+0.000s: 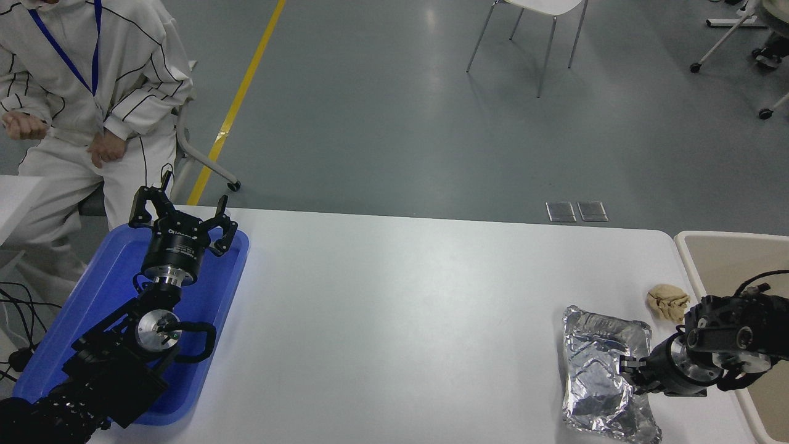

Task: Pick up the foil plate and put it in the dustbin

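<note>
Foil plate (601,376) flat on worktop (400,308) just beside dustbin (727,259), right pincer (630,369) clamped on plate's dustbin-side rim, tan paper wad (667,301) between plate and dustbin, left pincer (182,219) spread wide over blue tray (92,308), far from dustbin.

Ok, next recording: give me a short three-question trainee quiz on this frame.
1. True or false: the foil plate already lies inside the dustbin.
2. What lies on the table between the foil plate's far edge and the dustbin: A) a paper wad B) a cup C) a spoon?
3. Over which item is the left tool parked?

Key: 1. False, it is on the table with the right tool at its right rim. 2. A, the tan paper wad. 3. The blue tray.
</note>
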`<state>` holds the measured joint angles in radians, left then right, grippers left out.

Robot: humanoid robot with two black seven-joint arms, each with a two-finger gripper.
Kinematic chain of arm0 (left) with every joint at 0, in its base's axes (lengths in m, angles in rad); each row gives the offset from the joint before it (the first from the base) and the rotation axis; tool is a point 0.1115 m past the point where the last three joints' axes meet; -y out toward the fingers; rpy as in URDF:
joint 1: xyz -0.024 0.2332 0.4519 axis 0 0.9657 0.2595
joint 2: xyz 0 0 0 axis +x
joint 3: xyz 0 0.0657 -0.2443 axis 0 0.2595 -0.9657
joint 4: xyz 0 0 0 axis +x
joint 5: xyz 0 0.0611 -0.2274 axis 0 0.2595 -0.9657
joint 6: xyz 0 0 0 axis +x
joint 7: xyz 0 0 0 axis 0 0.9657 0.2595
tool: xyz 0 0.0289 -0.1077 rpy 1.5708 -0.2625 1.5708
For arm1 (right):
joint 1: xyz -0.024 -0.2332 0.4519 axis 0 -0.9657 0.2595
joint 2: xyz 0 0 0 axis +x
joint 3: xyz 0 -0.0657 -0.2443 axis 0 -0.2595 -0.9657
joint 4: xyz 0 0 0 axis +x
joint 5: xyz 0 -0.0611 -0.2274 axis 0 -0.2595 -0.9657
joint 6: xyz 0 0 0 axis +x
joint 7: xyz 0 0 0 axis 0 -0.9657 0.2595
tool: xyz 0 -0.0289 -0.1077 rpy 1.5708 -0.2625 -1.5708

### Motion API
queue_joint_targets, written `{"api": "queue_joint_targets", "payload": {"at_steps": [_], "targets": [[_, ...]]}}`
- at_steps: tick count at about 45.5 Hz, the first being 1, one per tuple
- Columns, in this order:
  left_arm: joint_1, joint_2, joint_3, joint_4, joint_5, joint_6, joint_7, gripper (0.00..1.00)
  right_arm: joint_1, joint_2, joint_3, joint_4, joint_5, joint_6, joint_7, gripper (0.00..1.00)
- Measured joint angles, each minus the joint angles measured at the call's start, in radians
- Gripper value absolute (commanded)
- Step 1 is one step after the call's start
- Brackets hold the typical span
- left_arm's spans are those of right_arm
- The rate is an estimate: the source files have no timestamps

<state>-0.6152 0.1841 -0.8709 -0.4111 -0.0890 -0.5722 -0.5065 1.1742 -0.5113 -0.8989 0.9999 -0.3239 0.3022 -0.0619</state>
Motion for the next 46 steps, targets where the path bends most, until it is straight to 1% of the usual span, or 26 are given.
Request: {"api": "queue_joint_targets", "payload": {"at_steps": [8, 16, 29, 39, 46], "targets": [[0.000, 0.000, 0.000, 0.000, 0.000, 0.000, 0.000, 1.00, 0.060, -0.059, 0.008, 0.056, -0.008, 0.047, 0.000, 0.00], [0.000, 0.000, 0.000, 0.000, 0.000, 0.000, 0.000, 1.00, 0.132, -0.096, -0.004, 0.114, -0.028, 0.104, 0.000, 0.00], [0.000, 0.000, 0.000, 0.000, 0.000, 0.000, 0.000, 1.00, 0.312, -0.128, -0.081, 0.236, -0.047, 0.190, 0.001, 0.00], [0.000, 0.000, 0.000, 0.000, 0.000, 0.000, 0.000, 1.00, 0.502, -0.158, -0.161, 0.360, -0.050, 0.221, 0.000, 0.00], [0.000, 0.000, 0.000, 0.000, 0.000, 0.000, 0.000, 1.00, 0.649, -0.166, -0.227, 0.425, -0.045, 0.276, 0.000, 0.00]]}}
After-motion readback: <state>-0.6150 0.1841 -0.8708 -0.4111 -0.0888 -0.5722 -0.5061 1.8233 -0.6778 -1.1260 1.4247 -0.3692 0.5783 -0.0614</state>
